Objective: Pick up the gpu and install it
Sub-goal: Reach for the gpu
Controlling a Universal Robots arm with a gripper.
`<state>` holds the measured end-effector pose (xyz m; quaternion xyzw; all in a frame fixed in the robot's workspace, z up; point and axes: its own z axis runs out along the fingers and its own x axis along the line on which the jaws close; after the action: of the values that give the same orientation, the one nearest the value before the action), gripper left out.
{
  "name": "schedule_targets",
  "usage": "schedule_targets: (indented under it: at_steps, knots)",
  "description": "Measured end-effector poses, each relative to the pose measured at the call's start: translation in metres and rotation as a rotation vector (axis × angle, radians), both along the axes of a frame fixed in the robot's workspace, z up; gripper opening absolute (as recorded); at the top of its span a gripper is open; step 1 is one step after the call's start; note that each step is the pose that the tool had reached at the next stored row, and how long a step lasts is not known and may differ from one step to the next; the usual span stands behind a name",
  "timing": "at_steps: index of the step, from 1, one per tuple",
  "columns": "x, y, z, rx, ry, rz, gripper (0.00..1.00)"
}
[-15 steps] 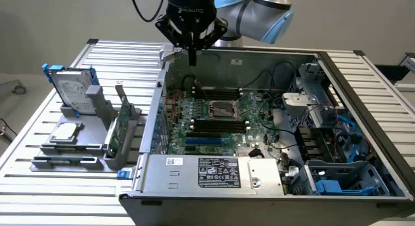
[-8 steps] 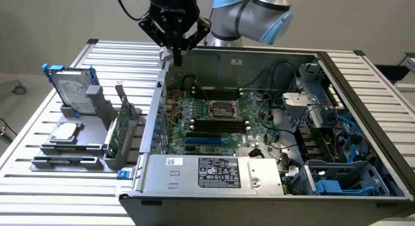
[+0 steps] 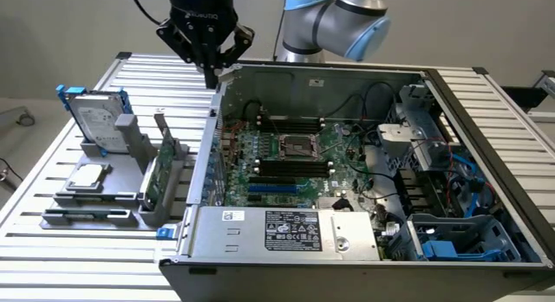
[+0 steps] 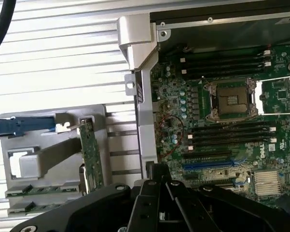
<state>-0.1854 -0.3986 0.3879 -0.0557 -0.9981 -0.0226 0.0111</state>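
Hangs over the far corner of the open computer case, on the exterior view's left, with the tool pointing straight down. Fingers pressed together to a narrow tip, pinching nothing. Close above the case's side wall there; contact with it not possible to tell.

Well apart from the gpu, which sits down on the slatted table in a grey holder just beside the case's wall on the exterior view's left. Standing on one long edge, not lying flat, propped between the holder's grey posts. Long axis parallel to that case wall, running from the near side of the exterior view toward the far side. Green circuit face in sight. Thin metal bracket at the far end, rising upright.

In the wrist view, a narrow green strip on edge for the gpu, lengthwise alongside the case wall, with bare table slats between the two. Dark and closed in the foreground, the tool, at the edge of the motherboard.

Further toward the exterior view's left in the same holder: a silver hard drive with blue rails, standing up, and a small square silver chip lying flat nearer the front. Along the case's near side, a grey power supply box.
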Motion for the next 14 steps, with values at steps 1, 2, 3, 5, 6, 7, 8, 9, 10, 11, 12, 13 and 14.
schedule_targets:
  at_steps: [1, 2, 3, 5, 6, 7, 8, 9, 10, 11, 12, 13, 14]
  knots:
    - [-0.005, 0.0000, -0.0011, -0.0002, 0.0002, 0.000, 0.11]
    - [-0.009, 0.0001, -0.0025, -0.0002, 0.0003, 0.000, 0.11]
    - [-0.014, 0.0001, -0.0039, -0.0004, 0.0003, 0.000, 0.11]
    - [-0.023, 0.0001, -0.0071, -0.0011, 0.0003, 0.000, 0.11]
    - [-0.027, 0.0001, -0.0087, -0.0016, 0.0004, 0.000, 0.11]
    - [-0.032, 0.0001, -0.0102, -0.0019, 0.0004, 0.000, 0.11]
    - [-0.036, 0.0001, -0.0118, -0.0023, 0.0003, 0.000, 0.11]
    - [-0.041, 0.0001, -0.0134, -0.0025, 0.0003, 0.000, 0.11]
    - [-0.046, 0.0001, -0.0150, -0.0029, 0.0002, 0.000, 0.11]
    - [-0.050, 0.0001, -0.0166, -0.0032, 0.0003, 0.000, 0.11]
    - [-0.055, 0.0001, -0.0181, -0.0036, 0.0003, 0.000, 0.11]
    - [-0.059, 0.0001, -0.0195, -0.0039, 0.0003, 0.000, 0.11]
    - [-0.064, 0.0001, -0.0209, -0.0043, 0.0003, 0.000, 0.11]
